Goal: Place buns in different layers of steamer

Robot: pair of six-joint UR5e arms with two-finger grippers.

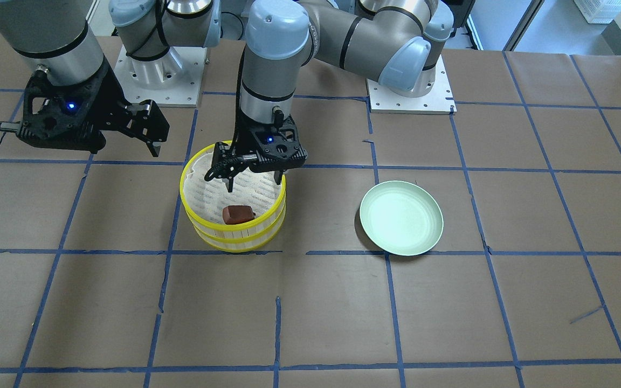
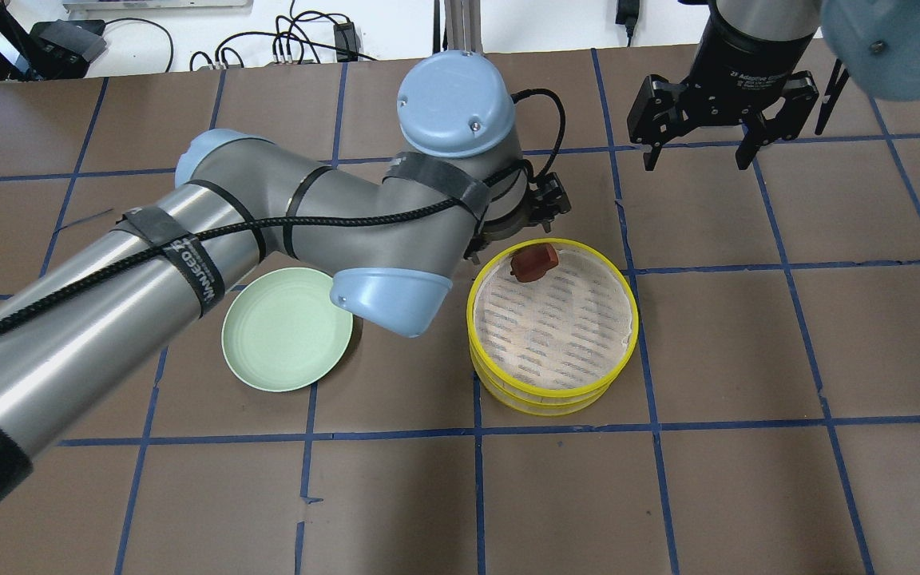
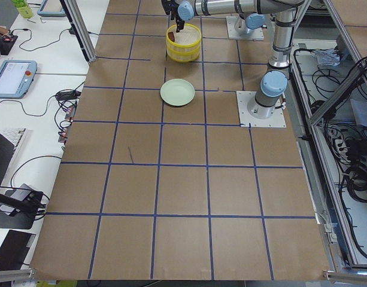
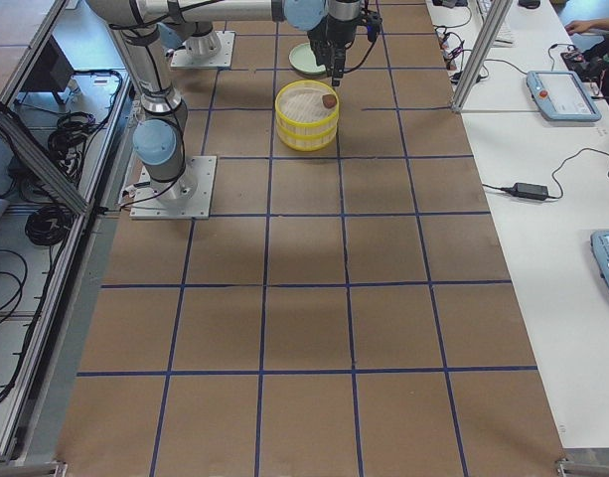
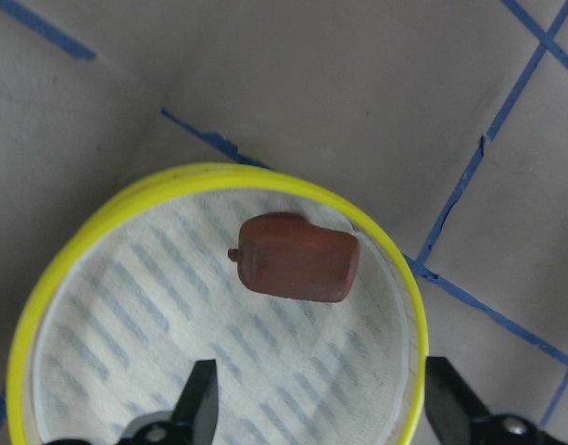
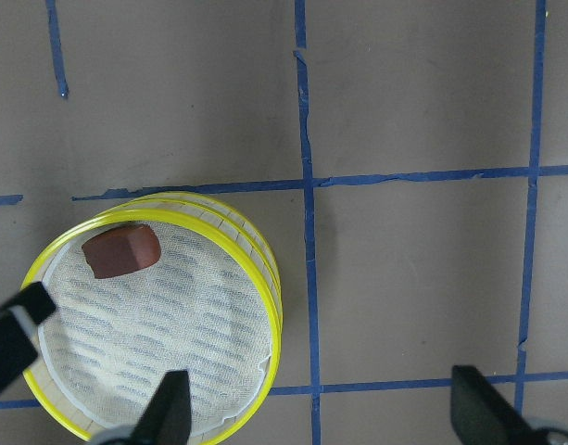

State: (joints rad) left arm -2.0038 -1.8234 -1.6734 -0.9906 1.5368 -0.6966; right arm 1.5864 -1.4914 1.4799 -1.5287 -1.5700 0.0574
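Brown blocky bun [image 5: 297, 258] by steamer [image 1: 183, 186] top rim; lower tier's inside hidden. L gripper [image 1: 254, 184] & R gripper [image 2: 696, 164] both spread, empty.

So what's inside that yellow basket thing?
One reddish-brown bun lies on the white liner in the top tier of the steamer. The lower tier is covered, so its contents cannot be seen.

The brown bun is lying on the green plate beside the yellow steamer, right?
Not quite. The brown bun is lying inside the yellow steamer, in its top layer, not on the green plate beside it. The overhead exterior view shows this plainly.
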